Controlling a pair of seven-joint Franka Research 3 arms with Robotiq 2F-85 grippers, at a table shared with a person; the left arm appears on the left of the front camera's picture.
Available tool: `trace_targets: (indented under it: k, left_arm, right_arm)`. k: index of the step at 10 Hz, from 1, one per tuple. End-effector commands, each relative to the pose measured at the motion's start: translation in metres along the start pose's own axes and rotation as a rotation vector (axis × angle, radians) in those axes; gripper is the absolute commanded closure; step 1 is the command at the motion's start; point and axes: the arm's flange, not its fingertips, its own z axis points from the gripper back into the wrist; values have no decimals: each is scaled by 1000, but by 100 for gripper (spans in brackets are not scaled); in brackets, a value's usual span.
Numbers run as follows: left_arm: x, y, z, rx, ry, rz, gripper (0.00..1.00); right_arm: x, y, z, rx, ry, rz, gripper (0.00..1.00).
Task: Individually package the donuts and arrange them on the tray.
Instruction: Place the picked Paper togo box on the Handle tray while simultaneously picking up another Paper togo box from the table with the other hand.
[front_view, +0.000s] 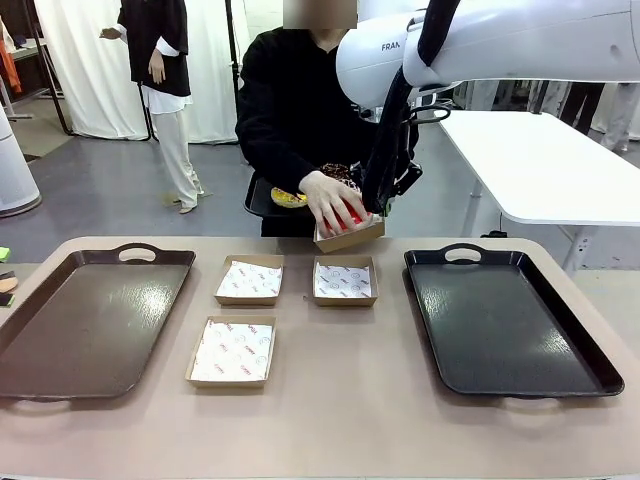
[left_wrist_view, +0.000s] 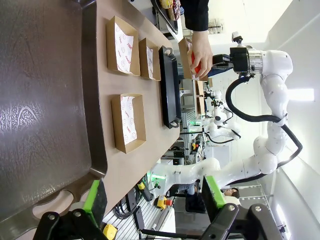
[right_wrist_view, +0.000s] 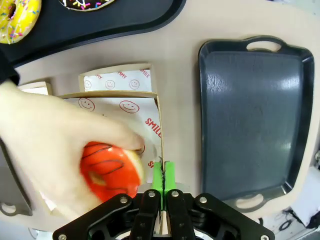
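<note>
My right gripper (front_view: 376, 218) (right_wrist_view: 162, 174) is shut on the side wall of a paper-lined cardboard box (front_view: 350, 237) (right_wrist_view: 117, 107), holding it above the table's far edge. The person's hand (front_view: 330, 200) (right_wrist_view: 50, 145) lowers the red donut (front_view: 350, 214) (right_wrist_view: 110, 171) (left_wrist_view: 196, 67) into that box. The yellow donut (front_view: 288, 197) (right_wrist_view: 15, 17) and the dark sprinkled donut (front_view: 340, 172) (right_wrist_view: 85, 4) lie on a black tray (front_view: 258, 198) held by the person. The chocolate brown donut is partly out of view. My left gripper (left_wrist_view: 154, 197) hangs open near the brown tray (left_wrist_view: 40, 100).
Three empty lined boxes (front_view: 250, 280) (front_view: 345, 280) (front_view: 232, 350) rest mid-table. The brown tray (front_view: 90, 320) lies at the left, and a black tray (front_view: 505, 320) (right_wrist_view: 252, 115) at the right. A white table (front_view: 550, 160) stands behind on the right.
</note>
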Motion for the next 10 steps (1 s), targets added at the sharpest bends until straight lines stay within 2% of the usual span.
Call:
trace_targets:
  k: [1,10]
  left_arm:
    - [0,-1,1,-21,-11,-11,0]
    - [0,-1,1,-21,-11,-11,0]
  right_arm:
    - [1,2,-1,8,-5,-18,100]
    - [1,2,-1,8,-5,-18,100]
